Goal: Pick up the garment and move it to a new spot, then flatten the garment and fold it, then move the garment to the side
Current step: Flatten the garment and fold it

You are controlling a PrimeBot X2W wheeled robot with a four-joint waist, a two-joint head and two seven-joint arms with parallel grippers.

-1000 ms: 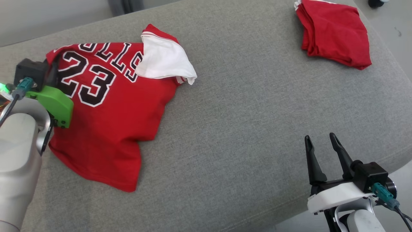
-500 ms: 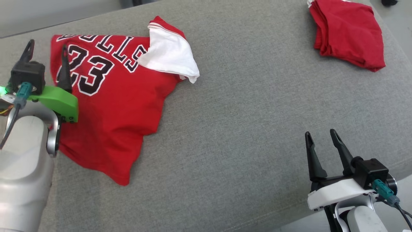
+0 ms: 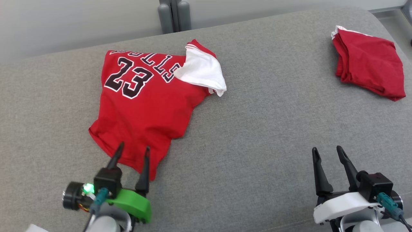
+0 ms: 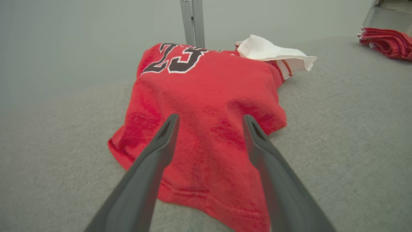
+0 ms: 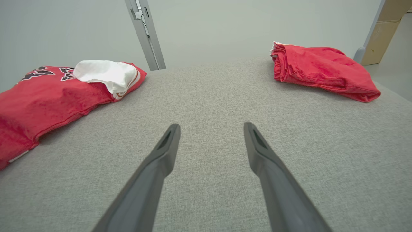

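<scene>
The red number 23 jersey (image 3: 145, 103) lies spread on the grey cushion (image 3: 257, 135). Its near hem is under the left gripper (image 3: 134, 147), whose fingers stand apart and hold nothing.

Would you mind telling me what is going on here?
The robot is working on a red jersey lying rumpled on the grey cushion, not yet flattened or folded. Its left gripper is open over the jersey's near hem, gripping nothing. The right gripper is open above bare cushion. Another red garment lies folded at the far right.
</scene>
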